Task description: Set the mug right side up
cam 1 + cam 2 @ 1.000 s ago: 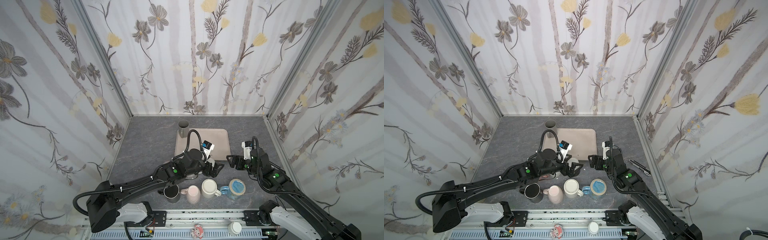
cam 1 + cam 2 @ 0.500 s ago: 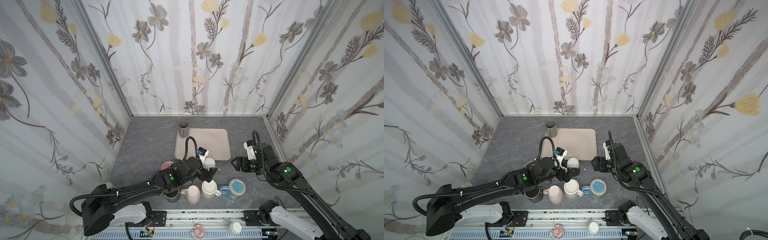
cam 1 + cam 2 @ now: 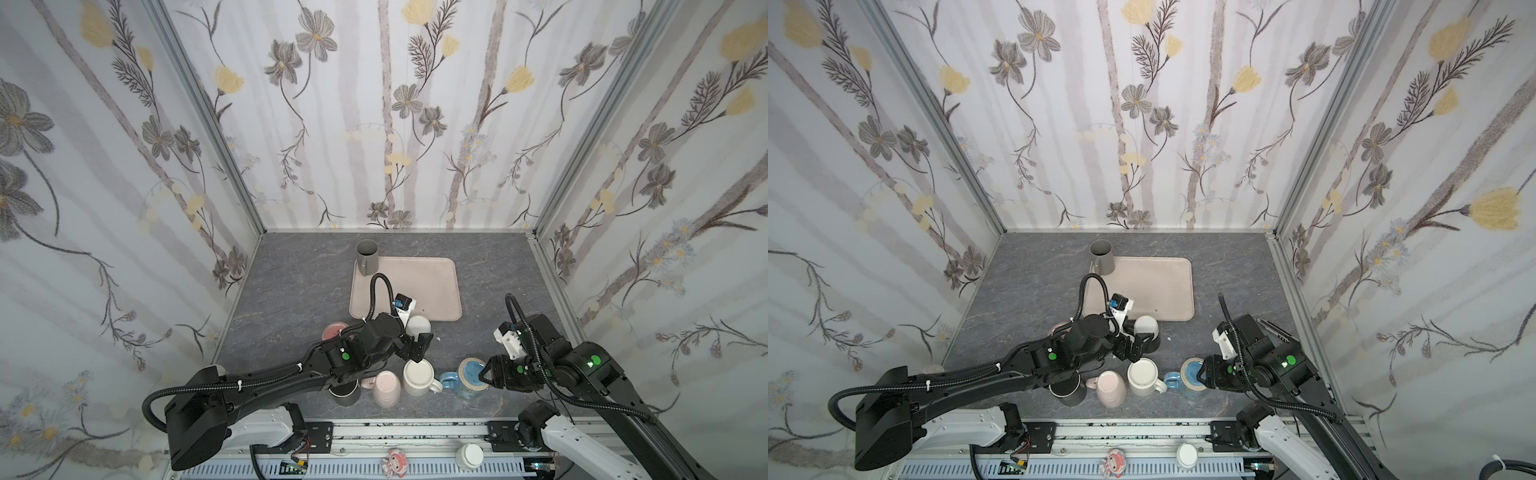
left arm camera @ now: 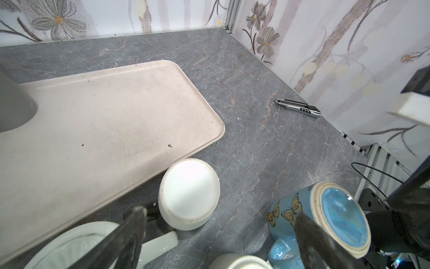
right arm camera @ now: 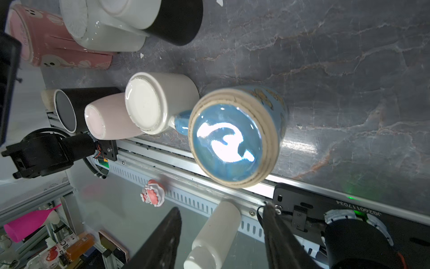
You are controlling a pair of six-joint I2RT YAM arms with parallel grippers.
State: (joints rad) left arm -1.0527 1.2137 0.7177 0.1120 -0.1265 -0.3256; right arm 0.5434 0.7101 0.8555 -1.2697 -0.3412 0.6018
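Observation:
The mug is blue with butterflies and stands upside down near the table's front edge, its handle toward a cream mug. My right gripper sits at the mug's right side. Its jaws are apart with nothing between them, and the mug lies just beyond the fingertips. My left gripper hangs wide open and empty over the gap between a white upturned mug and the cream one.
A cream mug, pale pink mug and black mug crowd the front left of the blue one. A beige tray carries a grey mug. A utility knife lies by the right wall.
My right arm swung forward and down to the blue mug, and its jaws narrowed. My left gripper drew back from the tray toward the front, uncovering the white upturned mug.

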